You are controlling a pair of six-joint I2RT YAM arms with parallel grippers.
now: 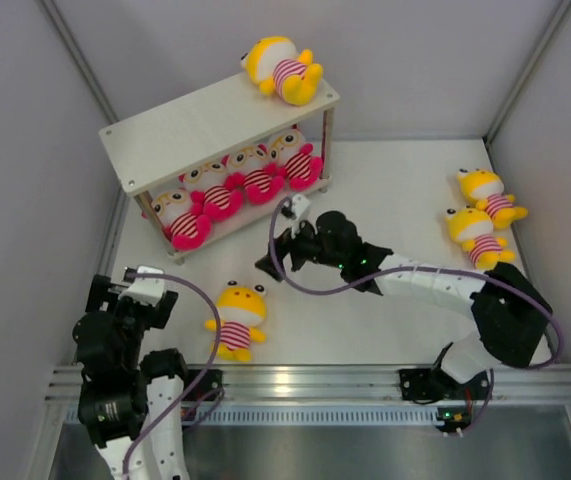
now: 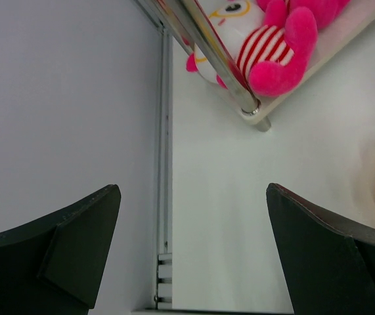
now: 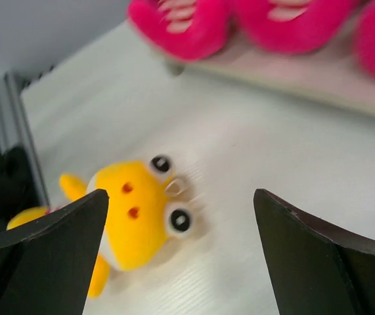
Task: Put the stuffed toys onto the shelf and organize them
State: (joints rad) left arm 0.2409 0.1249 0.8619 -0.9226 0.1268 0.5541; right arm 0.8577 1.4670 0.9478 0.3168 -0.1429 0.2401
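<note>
Nearest the arm bases, the left fingers point(image 2: 75, 249) are spread wide with nothing between them. They are high above the left edge of the tabletop point(image 1: 395, 200) and aim at the near-left corner post of the shelf point(image 1: 185, 130).

Just to their right, between the two arms, the near yellow toy point(image 1: 237, 320) lies face up on the tabletop with its head toward the shelf.

The right fingers point(image 3: 49, 243) are released and empty too. They are at the middle of the tabletop, between that toy and the shelf. In the wrist view its yellow head shows in the gap between them. That view is blurred, but they appear to be apart from the toy rather than touching it.

Farther back, at the right edge, a pair of yellow toys point(image 1: 480, 210) lies side by side, well apart from the shelf.

The shelf stands at an angle at the far left. Four pink toys point(image 1: 255, 175) sit in a row along its lower board, filling it end to end. On the upper board the top yellow toy point(image 1: 283, 68) lies tipped over at the far right end, and the rest of that board is bare.
</note>
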